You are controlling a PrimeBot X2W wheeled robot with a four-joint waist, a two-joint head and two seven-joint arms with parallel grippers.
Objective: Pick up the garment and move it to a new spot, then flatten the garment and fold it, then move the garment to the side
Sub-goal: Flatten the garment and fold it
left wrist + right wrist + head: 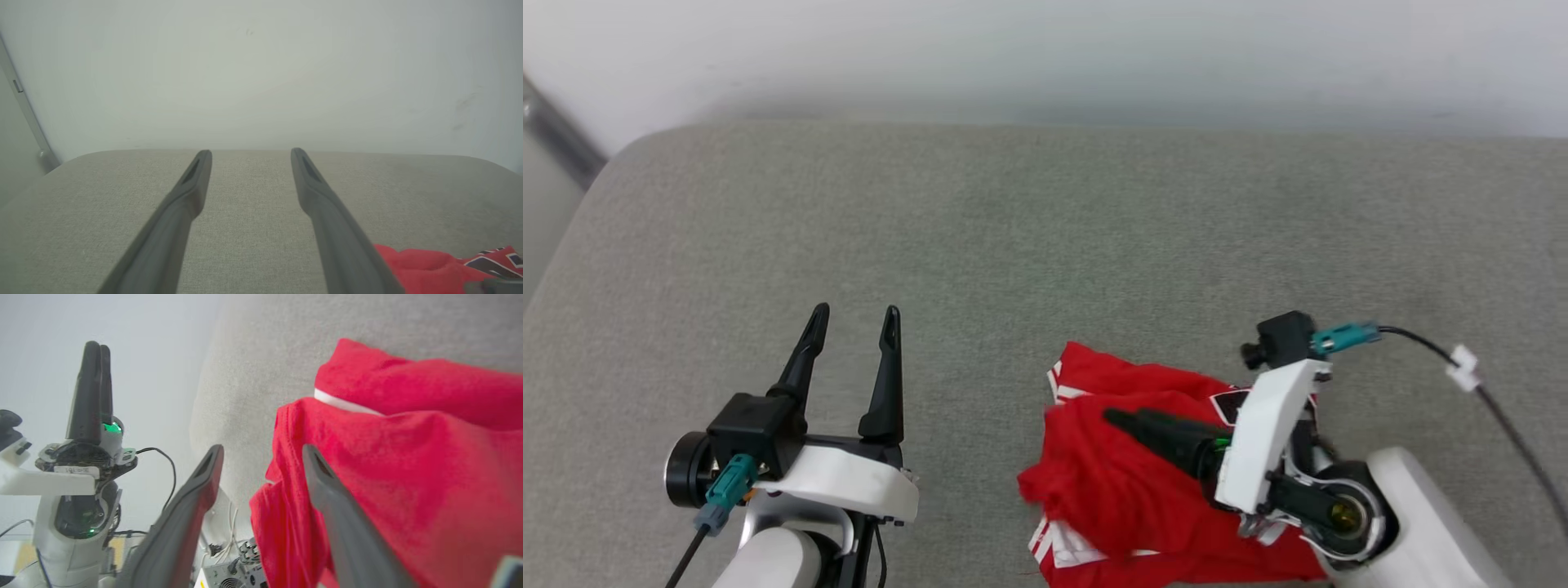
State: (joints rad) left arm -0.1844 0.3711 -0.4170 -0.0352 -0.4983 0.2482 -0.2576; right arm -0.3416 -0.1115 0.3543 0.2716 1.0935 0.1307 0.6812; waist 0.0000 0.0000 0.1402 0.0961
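The garment [1111,498] lies crumpled at the front right of the grey cushion [1045,229], red with white striped trim and a patch of black print showing. My right gripper [1119,420] lies over it, fingers pointing left. In the right wrist view the right gripper [262,449] is open, with the garment's [408,477] left edge showing behind the gap and one finger above the cloth. My left gripper [856,314] is open above bare cushion, left of the garment. Between the left gripper's [250,153] fingers is nothing, and the garment [425,265] shows at the lower right.
A white wall [1045,49] rises behind the cushion, whose far left corner [629,151] is rounded. A black cable [1503,416] trails from my right wrist. In the right wrist view my left gripper [94,375] shows side-on, and an electronics box [229,577] sits below the cushion's edge.
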